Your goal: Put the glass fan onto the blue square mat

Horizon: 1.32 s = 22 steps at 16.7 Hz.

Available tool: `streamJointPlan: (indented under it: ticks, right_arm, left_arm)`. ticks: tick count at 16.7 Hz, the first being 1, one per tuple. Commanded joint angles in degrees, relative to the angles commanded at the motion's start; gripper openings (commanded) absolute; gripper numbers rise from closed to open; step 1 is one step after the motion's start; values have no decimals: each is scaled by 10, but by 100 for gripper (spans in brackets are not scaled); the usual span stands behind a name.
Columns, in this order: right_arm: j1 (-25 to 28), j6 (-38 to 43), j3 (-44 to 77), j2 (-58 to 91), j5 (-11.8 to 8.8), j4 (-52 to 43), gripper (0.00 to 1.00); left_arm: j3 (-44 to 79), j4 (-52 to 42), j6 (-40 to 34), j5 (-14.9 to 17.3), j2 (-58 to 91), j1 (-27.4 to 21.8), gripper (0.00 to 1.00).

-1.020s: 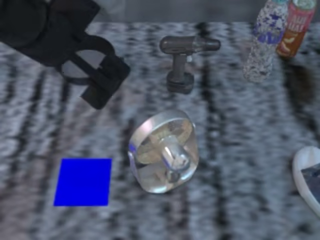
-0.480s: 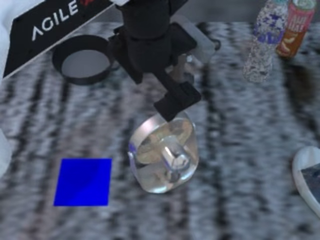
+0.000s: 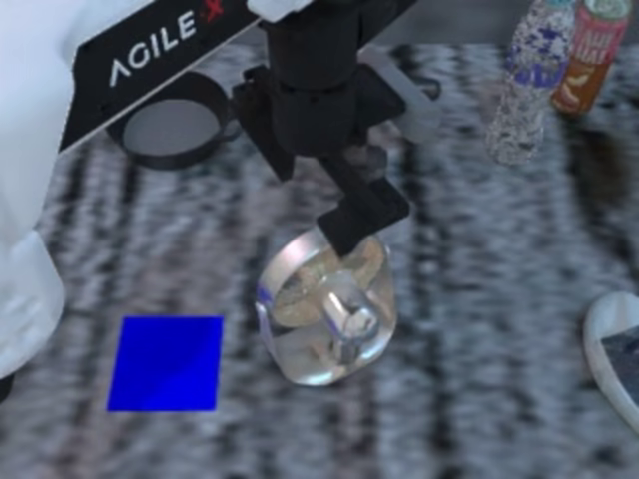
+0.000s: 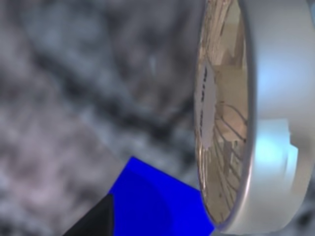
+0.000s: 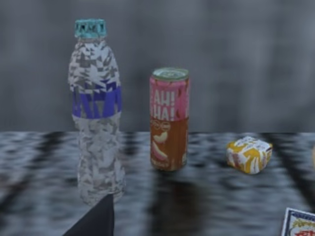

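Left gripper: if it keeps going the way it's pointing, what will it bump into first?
Probably the glass fan. The left gripper points down right at its upper rim, and the left wrist view shows the rim very close. How much gap is left is hard to tell.

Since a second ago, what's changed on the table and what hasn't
The left arm swung in from the top view's upper left, and its left gripper now sits at the far rim of the glass fan. Whether it grips cannot be seen. The fan, the blue square mat and the black frying pan stayed put.
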Motion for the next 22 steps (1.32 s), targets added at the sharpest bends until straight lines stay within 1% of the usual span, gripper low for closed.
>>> streamJointPlan:
  ticks: [3, 8, 13, 22]
  right_arm:
    - [0, 0, 0, 0, 0, 0, 100]
    - [0, 0, 0, 0, 0, 0, 100]
    - [0, 0, 0, 0, 0, 0, 100]
    - [0, 0, 0, 0, 0, 0, 100]
  left_arm:
    - [-24, 23, 2, -1, -4, -2, 100]
    - [-126, 112, 1, -1, -13, -2, 100]
    - [-135, 121, 1, -1, -14, -2, 100]
    - [-135, 121, 1, -1, -14, -2, 32]
